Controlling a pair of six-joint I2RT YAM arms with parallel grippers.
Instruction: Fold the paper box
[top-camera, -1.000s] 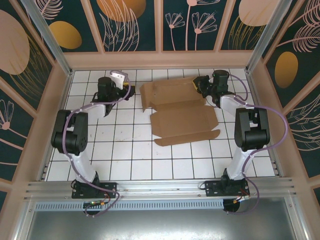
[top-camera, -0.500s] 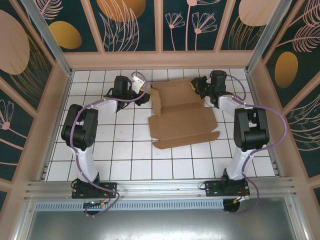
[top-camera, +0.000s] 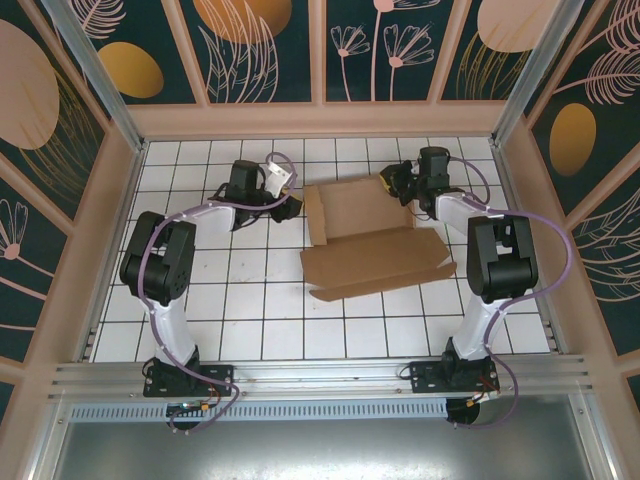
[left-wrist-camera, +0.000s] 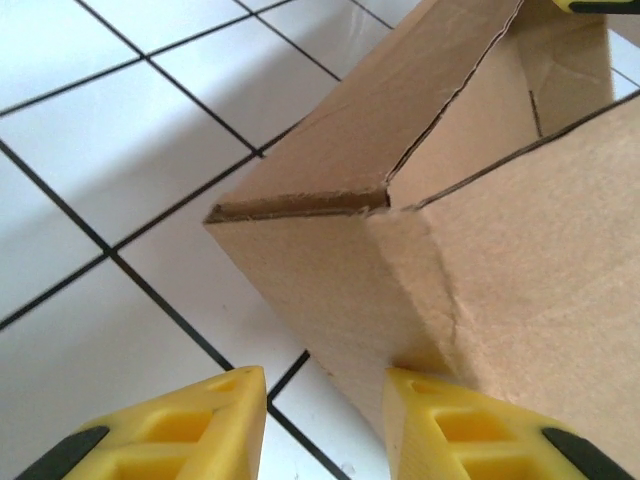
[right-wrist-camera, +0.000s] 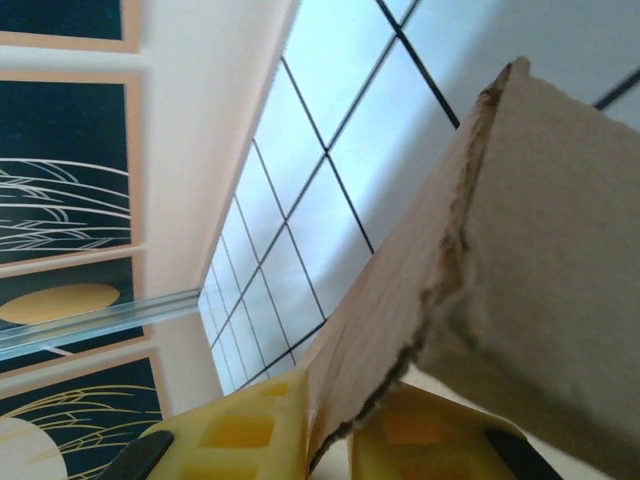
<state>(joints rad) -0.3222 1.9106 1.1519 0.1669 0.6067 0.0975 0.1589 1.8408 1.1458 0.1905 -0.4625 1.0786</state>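
Sliding right across the bench (top-camera: 250, 300) since a second ago, the box (top-camera: 372, 240) is lying between the arms. Left fingers (left-wrist-camera: 225, 425) are standing apart at its left corner, one touching cardboard; right fingers (right-wrist-camera: 240, 435) are clamping its far-right flap edge.

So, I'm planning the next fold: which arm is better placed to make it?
Left, probably. The left gripper stands open at the raised left corner of the paper box, while the right gripper is shut on its far right edge, busy holding it.
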